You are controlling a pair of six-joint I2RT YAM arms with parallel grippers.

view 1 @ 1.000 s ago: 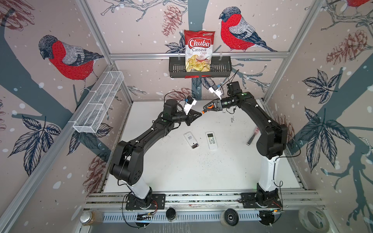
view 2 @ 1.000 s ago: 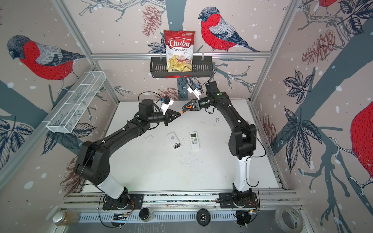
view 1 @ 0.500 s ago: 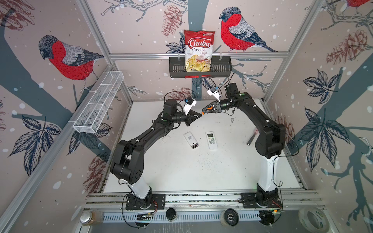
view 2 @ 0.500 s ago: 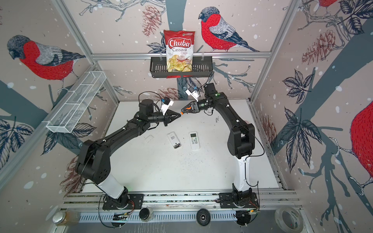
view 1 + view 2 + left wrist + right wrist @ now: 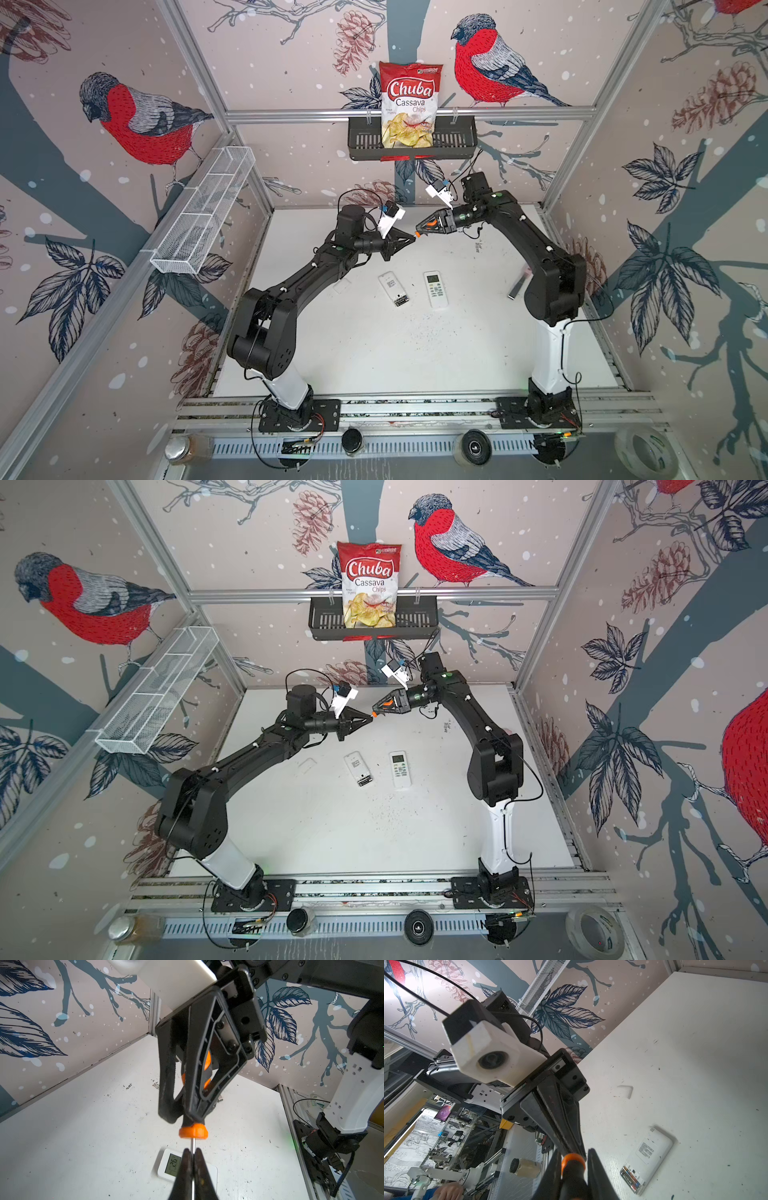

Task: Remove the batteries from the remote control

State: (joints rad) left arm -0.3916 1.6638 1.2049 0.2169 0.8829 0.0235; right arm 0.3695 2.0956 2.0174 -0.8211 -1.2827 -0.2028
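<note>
Screwdriver (image 5: 193, 1130) being handed over above the worktop's (image 5: 374, 353) far edge.
Left gripper (image 5: 192, 1153) is pinching the shaft (image 5: 193, 1144), right gripper (image 5: 574, 1156) clamping the handle (image 5: 573, 1182), both closed; left should open gently.

Both top views looked down from high above the 6 o'clock edge of the table (image 5: 374, 357), covering the whole cell nearly identically. The left wrist camera (image 5: 492, 1060) peered closely past the left hand (image 5: 192, 1153) toward the right hand (image 5: 185, 1119); the right wrist camera (image 5: 438, 193) faced back, sharing the screwdriver (image 5: 193, 1131) between them.
</note>
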